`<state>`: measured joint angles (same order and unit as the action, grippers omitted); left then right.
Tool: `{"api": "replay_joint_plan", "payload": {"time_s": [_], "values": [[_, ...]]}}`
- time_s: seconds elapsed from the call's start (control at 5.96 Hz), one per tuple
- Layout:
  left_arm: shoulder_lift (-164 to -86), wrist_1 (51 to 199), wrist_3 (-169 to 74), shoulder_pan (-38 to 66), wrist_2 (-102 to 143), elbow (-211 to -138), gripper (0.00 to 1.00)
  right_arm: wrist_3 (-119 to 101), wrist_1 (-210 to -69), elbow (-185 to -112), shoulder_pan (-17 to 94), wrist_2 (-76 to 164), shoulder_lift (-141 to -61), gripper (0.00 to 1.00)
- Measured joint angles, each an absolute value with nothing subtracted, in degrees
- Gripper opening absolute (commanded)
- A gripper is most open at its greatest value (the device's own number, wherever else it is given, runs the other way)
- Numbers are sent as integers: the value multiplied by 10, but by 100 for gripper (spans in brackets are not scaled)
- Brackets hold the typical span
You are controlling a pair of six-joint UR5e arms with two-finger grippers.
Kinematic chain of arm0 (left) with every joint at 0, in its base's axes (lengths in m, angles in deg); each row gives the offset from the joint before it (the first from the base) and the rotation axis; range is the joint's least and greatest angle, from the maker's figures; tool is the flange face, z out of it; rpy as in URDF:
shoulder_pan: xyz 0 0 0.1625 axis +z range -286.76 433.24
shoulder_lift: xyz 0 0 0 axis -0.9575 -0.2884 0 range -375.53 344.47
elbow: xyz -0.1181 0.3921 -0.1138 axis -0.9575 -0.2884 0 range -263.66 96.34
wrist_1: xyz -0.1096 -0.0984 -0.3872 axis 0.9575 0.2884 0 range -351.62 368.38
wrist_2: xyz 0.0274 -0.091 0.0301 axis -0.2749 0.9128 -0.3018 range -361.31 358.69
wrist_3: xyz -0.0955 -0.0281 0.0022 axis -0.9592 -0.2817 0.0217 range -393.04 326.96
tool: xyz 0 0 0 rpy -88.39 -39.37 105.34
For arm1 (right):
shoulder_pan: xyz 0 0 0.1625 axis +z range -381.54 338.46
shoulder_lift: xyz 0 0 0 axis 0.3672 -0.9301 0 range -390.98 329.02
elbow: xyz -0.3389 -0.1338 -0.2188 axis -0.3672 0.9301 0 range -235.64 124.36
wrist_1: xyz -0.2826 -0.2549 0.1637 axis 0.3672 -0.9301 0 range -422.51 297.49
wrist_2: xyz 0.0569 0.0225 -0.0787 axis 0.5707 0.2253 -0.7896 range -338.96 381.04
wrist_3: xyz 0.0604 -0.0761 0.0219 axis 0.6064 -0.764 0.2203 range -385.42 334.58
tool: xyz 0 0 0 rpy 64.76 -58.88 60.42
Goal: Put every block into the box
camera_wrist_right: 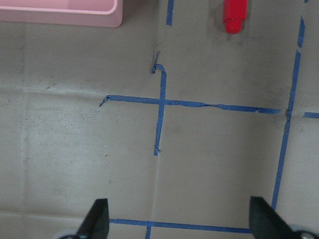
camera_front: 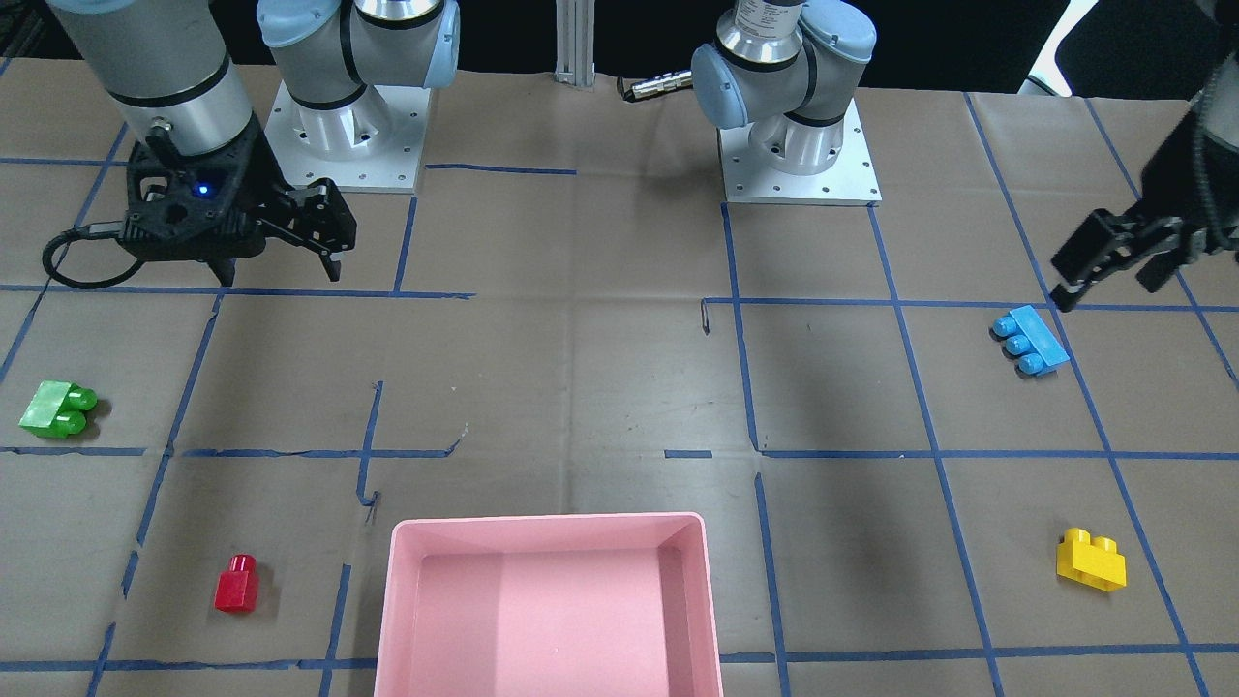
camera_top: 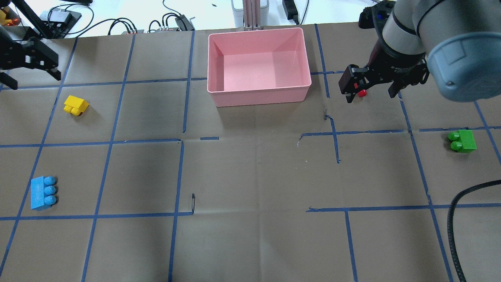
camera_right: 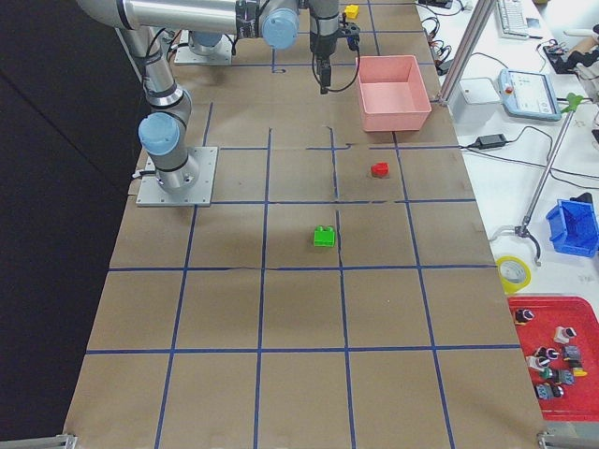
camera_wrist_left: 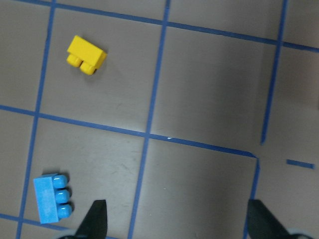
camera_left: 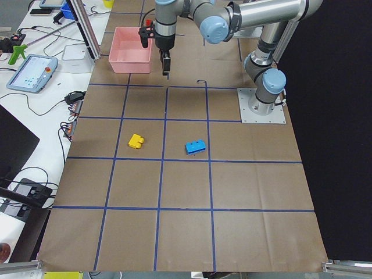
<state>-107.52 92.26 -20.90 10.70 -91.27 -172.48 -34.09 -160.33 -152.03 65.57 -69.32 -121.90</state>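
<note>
While right gripper [camera_wrist_right: 179, 221] and left gripper [camera_wrist_left: 179, 221] hang wide open and empty, all bricks lie outside pink box [camera_front: 547, 523]:
- red one-stud brick [camera_front: 236, 584] and green brick [camera_front: 58, 409] on right arm's side
- blue brick [camera_front: 1031, 344] and yellow brick [camera_front: 1091, 560] on left arm's side

Risk (my judgement): red brick small, lies on side. Off-centre pinch could flick it away.

Glossy plastic box [camera_front: 548, 605]; matt creased paper table cover [camera_front: 581, 387]; shiny plastic blocks [camera_front: 1032, 341].

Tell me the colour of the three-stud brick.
The three-stud brick is blue; it shows best in the front-facing view.
</note>
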Motion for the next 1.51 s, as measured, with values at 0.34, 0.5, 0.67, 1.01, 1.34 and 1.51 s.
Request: {"api": "replay_joint_plan", "payload": {"time_s": [0.34,0.5,0.67,1.01,1.34,1.51], "values": [[-1102,922,-126,232,-912,-1755,97,-470,-1610,-1520,569,-693,-1224,100],[-1106,921,-89,278,-912,-1777,97,-551,-1611,-1520,515,-691,-1227,100],[-1109,917,-69,302,-913,-1795,95,-610,-1612,-1521,460,-686,-1225,100],[-1114,864,-58,324,-914,-1855,95,-648,-1665,-1542,367,-682,-1198,99],[-1129,690,-52,332,-913,-1975,95,-651,-1765,-1577,335,-690,-1149,99],[-1155,619,-51,334,-913,-2009,95,-649,-1783,-1586,325,-692,-1121,99]]}}
